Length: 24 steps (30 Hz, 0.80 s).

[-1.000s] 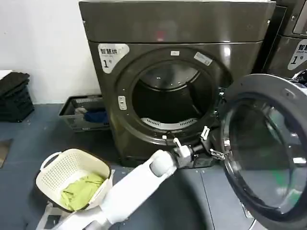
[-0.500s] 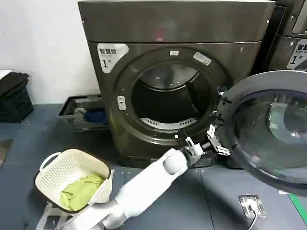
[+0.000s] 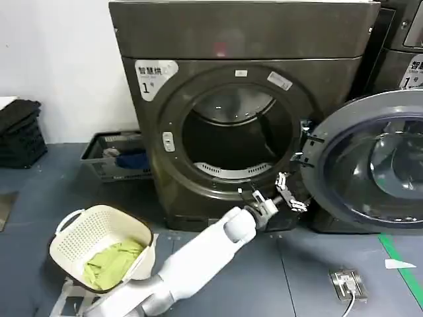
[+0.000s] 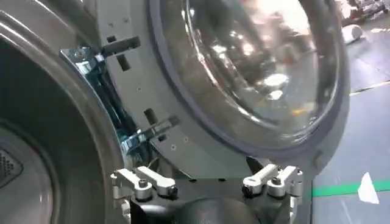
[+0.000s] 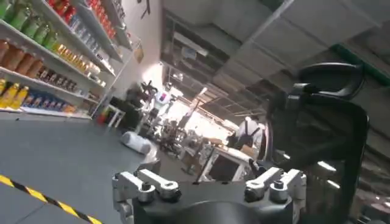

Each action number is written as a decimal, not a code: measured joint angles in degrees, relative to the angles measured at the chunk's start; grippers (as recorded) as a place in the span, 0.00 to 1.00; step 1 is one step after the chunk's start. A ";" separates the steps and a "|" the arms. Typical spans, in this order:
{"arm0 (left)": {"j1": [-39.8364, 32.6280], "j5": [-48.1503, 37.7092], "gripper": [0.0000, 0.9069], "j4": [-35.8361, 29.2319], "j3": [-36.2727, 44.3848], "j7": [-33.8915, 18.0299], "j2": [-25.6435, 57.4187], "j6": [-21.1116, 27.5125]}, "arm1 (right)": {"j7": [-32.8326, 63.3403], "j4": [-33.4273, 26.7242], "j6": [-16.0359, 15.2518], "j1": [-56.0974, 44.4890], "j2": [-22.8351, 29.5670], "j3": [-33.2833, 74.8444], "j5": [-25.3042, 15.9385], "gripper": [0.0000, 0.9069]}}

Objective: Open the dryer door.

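Left gripper (image 3: 277, 191), fingers apart, just beside the swung-open dryer door (image 3: 370, 165); to its left, basket (image 3: 73, 241) holding green cloth (image 3: 109, 261).

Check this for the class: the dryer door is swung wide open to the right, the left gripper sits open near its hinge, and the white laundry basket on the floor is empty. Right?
Not quite. The head view shows green cloth in the white laundry basket. The rest holds: the dryer door is wide open and the left gripper is open near the hinge.
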 joint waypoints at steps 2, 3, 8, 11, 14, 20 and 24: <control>-0.03 -0.05 1.00 0.06 -0.06 0.06 0.00 -0.08 | -0.01 0.22 -0.06 -0.01 0.00 -0.08 0.01 1.00; -0.03 -0.08 1.00 0.06 -0.07 0.09 0.00 -0.08 | -0.02 0.31 -0.11 -0.02 0.00 -0.11 0.02 1.00; -0.08 -0.16 1.00 0.22 -0.11 0.22 0.00 -0.16 | -0.11 0.39 -0.38 -0.03 0.00 -0.14 0.08 1.00; -0.10 -0.27 1.00 0.30 -0.28 0.47 0.00 -0.19 | -0.16 0.36 -0.74 -0.03 0.00 -0.23 0.10 1.00; -0.07 -0.33 1.00 0.27 -0.43 0.80 0.00 -0.18 | -0.19 0.36 -0.94 -0.02 0.00 -0.27 0.12 1.00; 1.56 -0.51 1.00 -2.86 -1.80 3.25 0.00 5.97 | -0.72 0.28 -1.13 -0.03 0.00 -0.12 0.54 1.00; 3.81 -1.48 1.00 -8.87 -4.05 4.32 0.00 12.25 | -1.56 0.79 -1.45 0.23 0.00 -0.06 2.25 1.00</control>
